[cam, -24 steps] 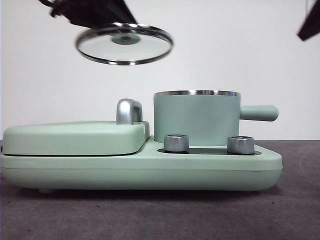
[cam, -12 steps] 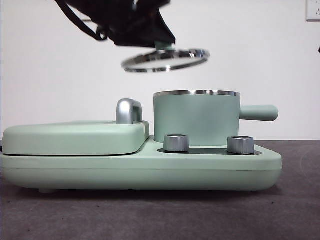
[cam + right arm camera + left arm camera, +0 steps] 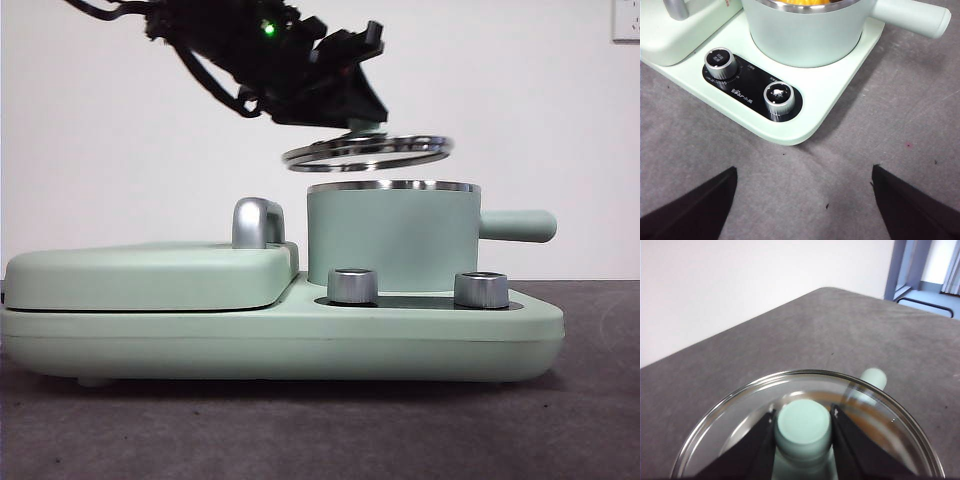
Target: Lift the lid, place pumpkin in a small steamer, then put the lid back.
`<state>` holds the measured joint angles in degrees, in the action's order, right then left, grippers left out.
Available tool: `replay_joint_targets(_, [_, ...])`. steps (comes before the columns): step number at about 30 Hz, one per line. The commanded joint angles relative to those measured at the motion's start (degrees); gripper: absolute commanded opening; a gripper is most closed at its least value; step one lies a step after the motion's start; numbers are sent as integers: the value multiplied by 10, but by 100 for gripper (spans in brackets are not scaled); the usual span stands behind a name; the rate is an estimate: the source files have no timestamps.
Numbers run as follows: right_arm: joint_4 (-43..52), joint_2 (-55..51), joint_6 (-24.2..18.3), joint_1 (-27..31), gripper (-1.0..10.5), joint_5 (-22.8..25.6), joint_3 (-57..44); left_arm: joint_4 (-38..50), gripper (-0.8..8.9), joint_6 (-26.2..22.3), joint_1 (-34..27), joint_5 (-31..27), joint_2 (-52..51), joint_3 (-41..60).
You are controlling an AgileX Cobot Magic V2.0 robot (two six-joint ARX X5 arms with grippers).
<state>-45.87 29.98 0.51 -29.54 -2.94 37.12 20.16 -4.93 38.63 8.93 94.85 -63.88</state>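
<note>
Two steel knobs sit nearest on the mint-green appliance base, and just behind them stands the small steamer, its straight handle running out sideways and a sliver of yellow-orange at its mouth in the right wrist view that is probably the pumpkin. Just above the pot's rim, close but apart from it and slightly tilted, hangs the lid, its knob pinched between the jaws of the left gripper, so the remaining move looks like a short drop with a small shift right to centre the disc. Well back from the base, the right gripper waits with jaws spread wide.
</note>
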Motion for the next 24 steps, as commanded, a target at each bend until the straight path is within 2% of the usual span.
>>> replay_joint_targets(1, [4, 1, 10, -3, 415, 1, 2, 22, 7, -8, 10, 4, 22, -32])
replay_joint_targets(6, [4, 1, 10, -3, 415, 1, 2, 22, 7, -11, 14, 9, 45, -49])
replay_joint_targets(17, [4, 1, 10, -3, 415, 2, 2, 22, 7, -50, 19, 19, 60, -50])
replay_joint_targets(24, [4, 1, 10, -3, 415, 2, 2, 22, 7, -49, 18, 19, 73, -50])
